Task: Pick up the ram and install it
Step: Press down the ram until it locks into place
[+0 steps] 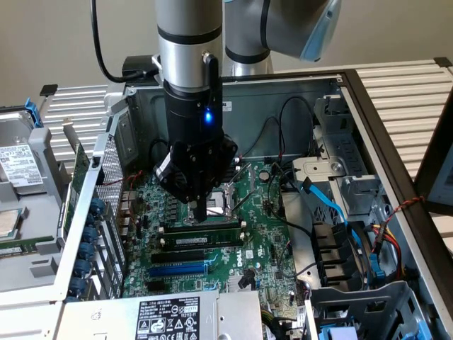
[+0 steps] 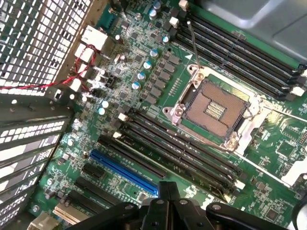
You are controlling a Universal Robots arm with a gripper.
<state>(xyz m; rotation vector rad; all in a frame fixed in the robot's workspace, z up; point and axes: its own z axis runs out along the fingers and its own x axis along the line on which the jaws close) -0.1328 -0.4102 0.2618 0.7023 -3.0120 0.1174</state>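
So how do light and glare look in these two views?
Exterior view: dim inside the grey metal computer case, a blue status light glows on the black claw, which hangs over the green motherboard. Wrist view: brighter, glare on the silver processor socket frame.

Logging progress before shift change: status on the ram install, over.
Tool low over the slots. Ram along a slot, beside the tool tip. Cables off to the side, none in the way.
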